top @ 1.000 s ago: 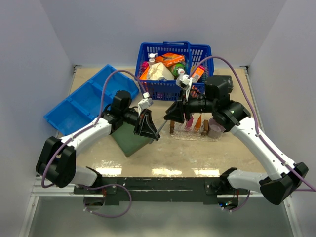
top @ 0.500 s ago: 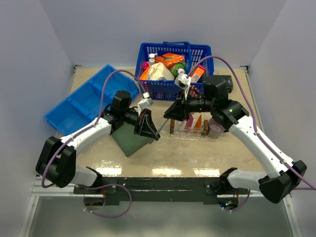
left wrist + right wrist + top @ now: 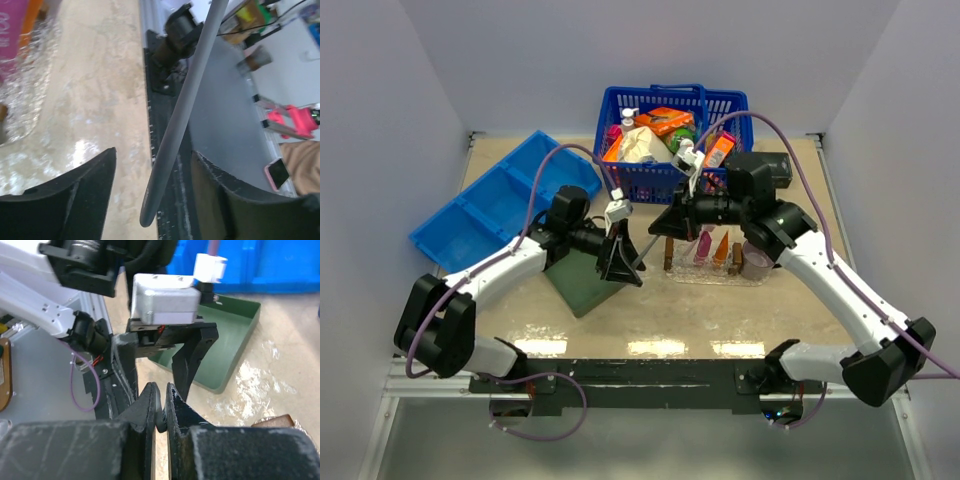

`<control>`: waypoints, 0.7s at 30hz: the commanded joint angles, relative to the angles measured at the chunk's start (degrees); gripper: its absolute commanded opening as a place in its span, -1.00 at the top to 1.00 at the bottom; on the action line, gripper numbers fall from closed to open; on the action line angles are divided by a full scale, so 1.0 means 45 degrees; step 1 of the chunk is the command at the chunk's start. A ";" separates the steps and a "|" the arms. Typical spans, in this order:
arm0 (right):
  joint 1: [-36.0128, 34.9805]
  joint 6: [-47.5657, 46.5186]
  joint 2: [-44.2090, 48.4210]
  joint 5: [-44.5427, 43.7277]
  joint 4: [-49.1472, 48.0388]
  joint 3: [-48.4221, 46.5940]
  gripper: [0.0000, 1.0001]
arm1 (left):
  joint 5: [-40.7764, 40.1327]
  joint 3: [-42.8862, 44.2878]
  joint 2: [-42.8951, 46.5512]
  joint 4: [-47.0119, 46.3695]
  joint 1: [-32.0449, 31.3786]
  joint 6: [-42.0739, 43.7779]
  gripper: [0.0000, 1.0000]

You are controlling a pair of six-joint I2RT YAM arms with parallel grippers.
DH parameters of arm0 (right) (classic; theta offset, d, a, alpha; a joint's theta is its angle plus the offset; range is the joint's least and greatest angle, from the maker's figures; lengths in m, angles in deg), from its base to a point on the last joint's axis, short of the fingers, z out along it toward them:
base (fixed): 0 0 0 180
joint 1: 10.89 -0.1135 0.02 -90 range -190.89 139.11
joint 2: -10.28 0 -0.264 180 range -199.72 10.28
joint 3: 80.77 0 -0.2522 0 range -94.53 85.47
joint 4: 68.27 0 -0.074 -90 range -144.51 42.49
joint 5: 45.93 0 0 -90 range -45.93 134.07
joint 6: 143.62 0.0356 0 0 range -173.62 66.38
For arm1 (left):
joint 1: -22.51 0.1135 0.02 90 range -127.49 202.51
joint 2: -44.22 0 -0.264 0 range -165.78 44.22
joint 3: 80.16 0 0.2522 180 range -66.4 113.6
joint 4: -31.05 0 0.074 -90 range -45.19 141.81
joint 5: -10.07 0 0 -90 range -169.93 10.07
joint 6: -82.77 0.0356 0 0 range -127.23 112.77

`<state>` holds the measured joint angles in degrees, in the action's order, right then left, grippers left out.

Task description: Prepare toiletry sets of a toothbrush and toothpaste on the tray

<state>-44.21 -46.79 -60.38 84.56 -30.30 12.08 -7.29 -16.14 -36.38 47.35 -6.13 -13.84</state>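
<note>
A dark grey toothbrush (image 3: pixel 175 130) spans the gap between my two grippers above the table. My left gripper (image 3: pixel 620 270) (image 3: pixel 154 152) is open, and the handle passes loose between its fingers. Facing it, my right gripper (image 3: pixel 667 225) (image 3: pixel 161 390) is shut on the toothbrush's other end (image 3: pixel 161 421). Just right of the grippers lies the clear tray (image 3: pixel 715 272) (image 3: pixel 20 105) with brown handles. A pink toothpaste tube (image 3: pixel 702 245) and an orange toothpaste tube (image 3: pixel 722 246) lie on it.
A dark green square tray (image 3: pixel 582 282) (image 3: pixel 227 347) sits under the left arm. The blue basket (image 3: pixel 672 150) of goods stands at the back, the blue divided bin (image 3: pixel 490 205) at back left. A purple mug (image 3: pixel 757 262) stands by the tray's right end.
My left gripper has opened off the toothbrush handle, while my right gripper has closed on its other end. Both arms stayed almost in place.
</note>
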 commanded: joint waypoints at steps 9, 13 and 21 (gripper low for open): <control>0.0002 0.2602 -0.1115 -0.2355 -0.0887 -0.0157 1.00 | -0.5983 -0.0152 0.1230 0.0138 -0.0392 0.1157 -0.42; 0.0022 0.2954 -0.1272 -0.2805 -0.0945 -0.0157 1.00 | -0.6553 -0.0290 0.1465 0.0098 -0.0510 0.1254 -0.25; 0.0276 0.3287 -0.1389 -0.3002 -0.1043 -0.0021 1.00 | -0.6397 -0.0212 0.1133 0.0411 -0.0842 0.1372 0.36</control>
<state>-43.80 -33.72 -66.72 72.50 -32.72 12.08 -35.73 -16.91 -31.05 50.15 -9.17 -9.08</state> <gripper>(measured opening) 0.074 0.388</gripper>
